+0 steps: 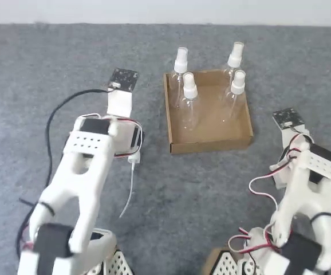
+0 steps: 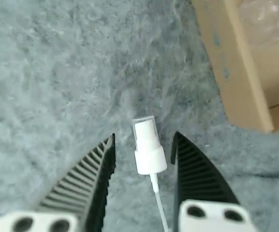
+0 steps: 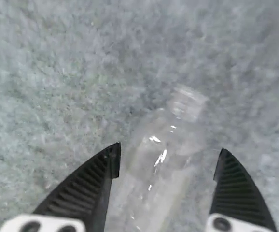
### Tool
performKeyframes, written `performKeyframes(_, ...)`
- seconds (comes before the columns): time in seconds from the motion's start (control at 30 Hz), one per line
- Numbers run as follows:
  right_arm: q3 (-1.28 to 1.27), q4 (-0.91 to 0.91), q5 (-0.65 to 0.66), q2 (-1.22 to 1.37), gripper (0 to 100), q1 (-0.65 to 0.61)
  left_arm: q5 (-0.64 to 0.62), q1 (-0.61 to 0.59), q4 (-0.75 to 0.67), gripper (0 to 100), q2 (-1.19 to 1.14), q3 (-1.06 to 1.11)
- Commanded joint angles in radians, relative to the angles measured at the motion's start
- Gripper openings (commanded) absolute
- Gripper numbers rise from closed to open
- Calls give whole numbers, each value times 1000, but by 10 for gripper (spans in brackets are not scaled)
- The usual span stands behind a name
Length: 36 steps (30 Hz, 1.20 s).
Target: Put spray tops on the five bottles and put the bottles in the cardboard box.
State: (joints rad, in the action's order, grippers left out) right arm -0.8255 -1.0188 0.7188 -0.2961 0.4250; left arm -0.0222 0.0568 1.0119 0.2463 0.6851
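Observation:
A white spray top point(image 2: 148, 147) with its thin tube lies on the grey carpet between the fingers of my open left gripper point(image 2: 144, 139); neither finger touches it. From above, the spray top point(image 1: 134, 158) peeks out beside the left arm, just left of the cardboard box point(image 1: 211, 143). A clear bottle point(image 3: 178, 121) with no top lies on its side on the carpet, its body between the wide-open fingers of my right gripper point(image 3: 169, 151). Several capped bottles point(image 1: 189, 97) stand upright in the box.
The box's side wall point(image 2: 231, 63) rises close to the left gripper. The right arm point(image 1: 308, 172) stands to the right of the box. Wires point(image 1: 263, 183) hang off both arms. Open carpet lies in front of the box.

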Motion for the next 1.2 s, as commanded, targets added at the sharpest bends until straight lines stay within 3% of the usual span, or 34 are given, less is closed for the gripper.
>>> performKeyframes(0.0, 60, 18, 11, 16, 271, -12, -9, 2, -66, 171, -89, -45)
performKeyframes(0.5, 60, 18, 17, 56, 271, -7, -12, 34, -163, 127, -301, -68)
performKeyframes(0.67, 60, 16, 18, 56, 271, -7, -12, 31, -160, 120, -361, -108)
performKeyframes(0.87, 61, 10, 18, 56, 273, -7, -11, 34, -129, 14, -364, -131)
performKeyframes(1.17, 61, 8, 18, 56, 275, -7, -9, 26, -66, 11, -305, -143)
